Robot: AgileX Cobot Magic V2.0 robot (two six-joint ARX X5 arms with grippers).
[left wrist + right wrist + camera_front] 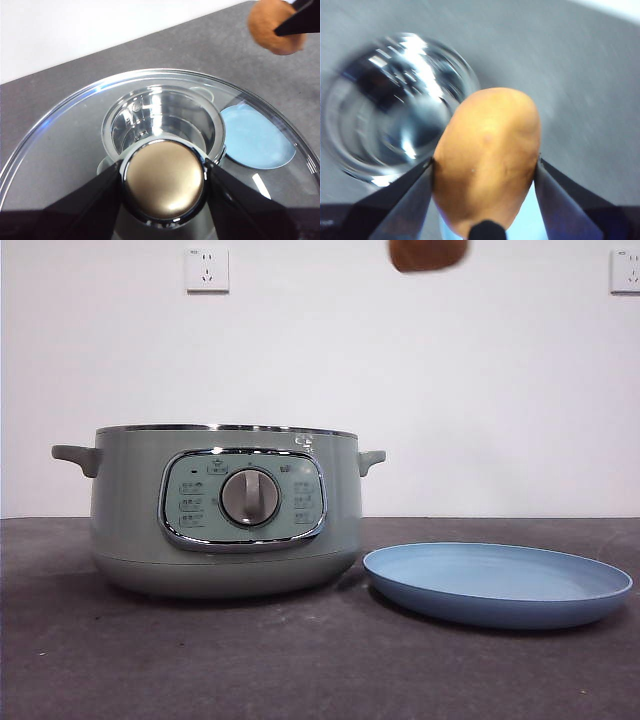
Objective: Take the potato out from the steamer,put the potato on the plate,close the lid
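Right wrist view shows the right hand (pixel 485 172) clamped on the potato (pixel 487 160); one black jaw presses each side of its orange-brown skin. Beyond the potato, below the hand, the open steamer (pixel 390 105) appears as a blurred shiny round inside, and a bit of the light-blue plate (pixel 530 220) shows just under the potato.

Left wrist view shows the left hand (pixel 164 177) closed on the round knob (pixel 164 180) of the glass lid (pixel 75 130), one jaw on each side of the knob. Through the glass, under this hand, the steamer and the plate are seen on the dark surface (pixel 150 55). Farther away, the potato is in the air with a black jaw on it.

Front view shows the steamer without lid, the plate just beside it, and the potato high above, over the left part of the plate.
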